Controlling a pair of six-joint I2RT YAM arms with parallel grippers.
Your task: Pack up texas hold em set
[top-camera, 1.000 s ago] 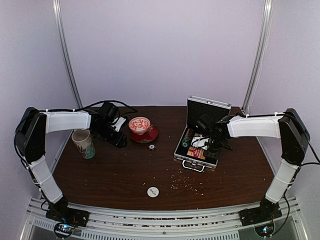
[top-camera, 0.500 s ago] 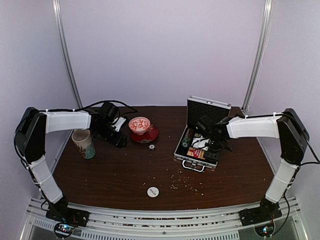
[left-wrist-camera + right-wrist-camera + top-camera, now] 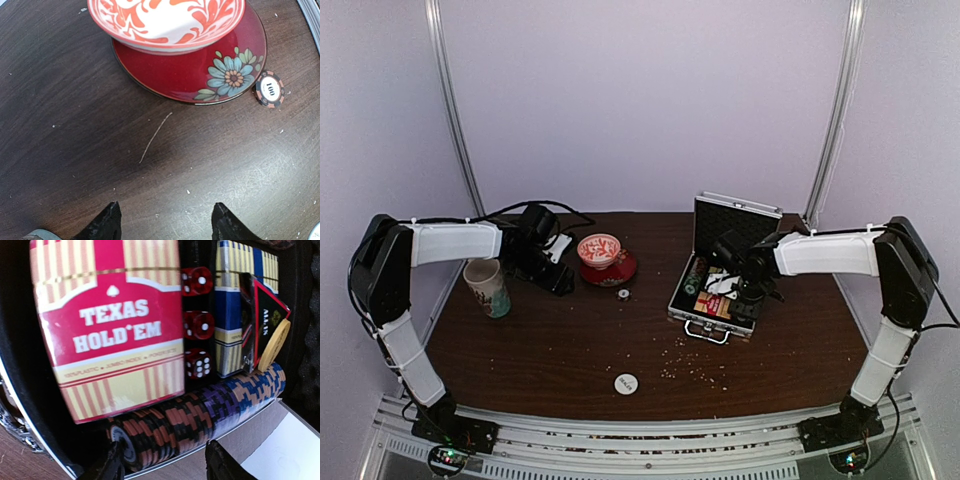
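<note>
Upright briefcase lid (image 3: 740, 218) stands behind right end effector (image 3: 167, 456); near side open.

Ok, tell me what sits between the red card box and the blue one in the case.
Three red dice in a column lie between the red card box and the blue card box, seen in the right wrist view.

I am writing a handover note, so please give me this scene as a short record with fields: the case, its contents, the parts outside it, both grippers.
case: briefcase open, lid upright
inside: red card box, blue card box, three red dice, row of chips
outside: one chip beside the saucer; white disc near the table's front edge
left gripper: open, empty, over bare table near the saucer
right gripper: open, empty, above the chips in the case
</note>
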